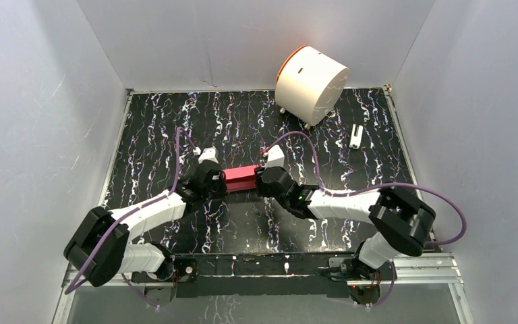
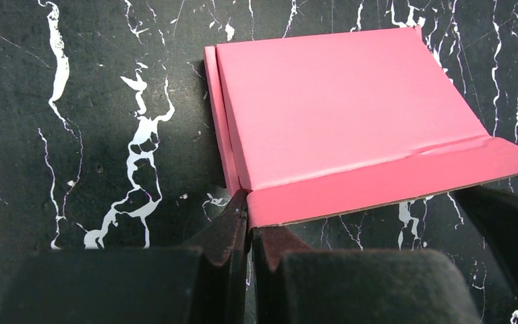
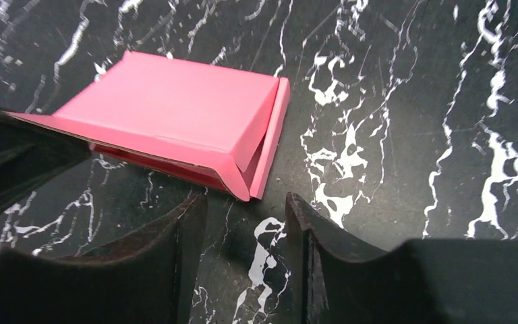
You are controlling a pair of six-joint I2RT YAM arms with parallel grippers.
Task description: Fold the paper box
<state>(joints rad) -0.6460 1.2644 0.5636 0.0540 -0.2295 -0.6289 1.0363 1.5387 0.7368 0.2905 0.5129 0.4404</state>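
Pink thin card, creased into a flat box (image 1: 241, 178), lying mid-frame on the black marbled table (image 1: 243, 121). Left gripper (image 2: 247, 219) closed tight, tips touching its flap corner. Right gripper (image 3: 245, 216) half parted, empty, just beside it.

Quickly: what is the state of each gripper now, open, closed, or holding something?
Left gripper: closed, pinching a flap corner of the paper box.
Right gripper: open, holding nothing; the box lies just ahead of it.

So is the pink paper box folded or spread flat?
Mostly folded: the paper box shows a top panel over creased side walls, front flap untucked.
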